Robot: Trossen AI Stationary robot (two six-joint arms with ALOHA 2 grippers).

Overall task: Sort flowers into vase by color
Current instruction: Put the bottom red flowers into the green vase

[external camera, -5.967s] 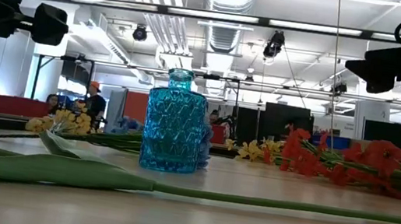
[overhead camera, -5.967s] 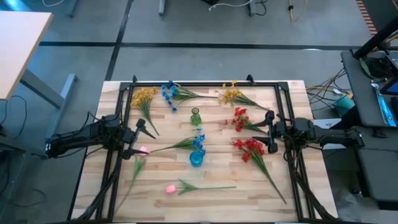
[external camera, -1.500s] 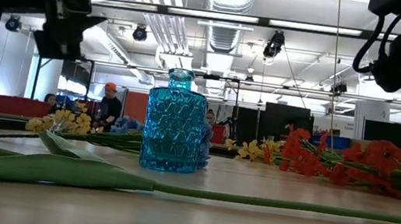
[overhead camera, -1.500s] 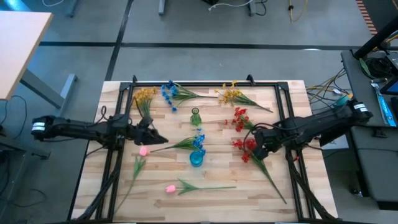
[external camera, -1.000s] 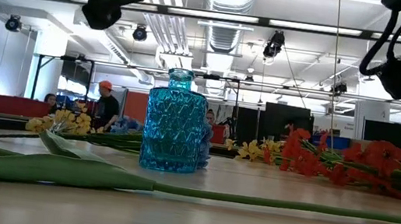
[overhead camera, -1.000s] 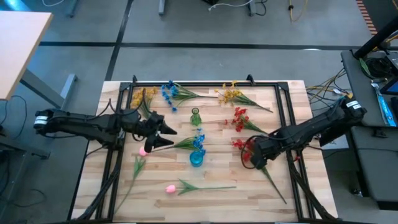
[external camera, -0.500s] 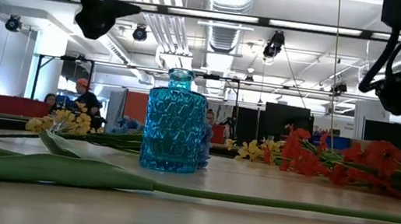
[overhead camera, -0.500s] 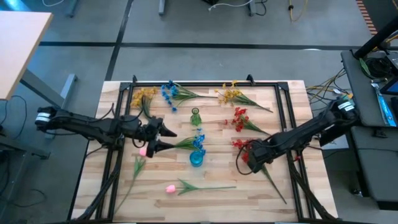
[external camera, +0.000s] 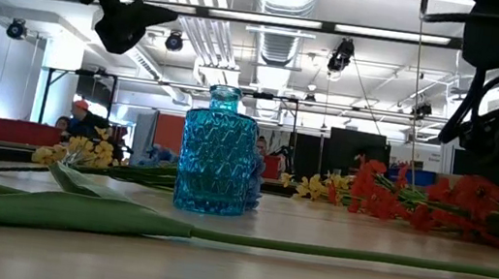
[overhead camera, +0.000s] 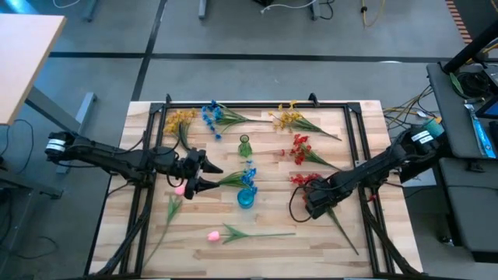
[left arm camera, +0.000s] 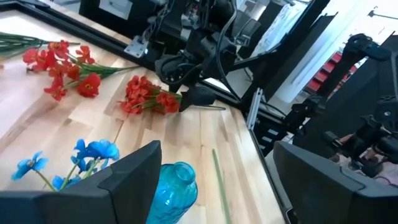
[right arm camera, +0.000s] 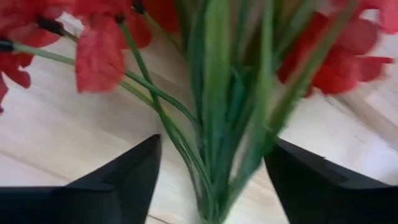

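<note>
My right gripper (overhead camera: pixel 311 200) hangs open over the nearer red spray (overhead camera: pixel 304 180). In the right wrist view its fingers (right arm camera: pixel 134 171) stand on either side of the bunched green stems (right arm camera: pixel 211 124), apart from them. My left gripper (overhead camera: pixel 204 175) is open and raised above the stem of a blue spray (overhead camera: pixel 247 177) that lies by the blue glass vase (overhead camera: pixel 246 198). A small green vase (overhead camera: pixel 244 146) stands farther back. A second red spray (overhead camera: pixel 299 148), two yellow sprays (overhead camera: pixel 180 120) (overhead camera: pixel 288 118), another blue spray (overhead camera: pixel 212 115) and two pink tulips (overhead camera: pixel 180 189) (overhead camera: pixel 212 234) lie flat.
A black frame (overhead camera: pixel 257 104) runs along the table's far edge and down both sides. The nearer red spray's long stem (overhead camera: pixel 342 229) trails toward the near right corner. Bare wood shows at the near edge (overhead camera: pixel 257 260). People move in the room behind (external camera: pixel 76 120).
My right gripper has sunk onto the nearer red spray, shifting slightly toward the table's near edge, its arm reaching farther in. My left gripper has moved in toward the table's middle and stayed open above the blue spray's stem. The flowers lie as before.
</note>
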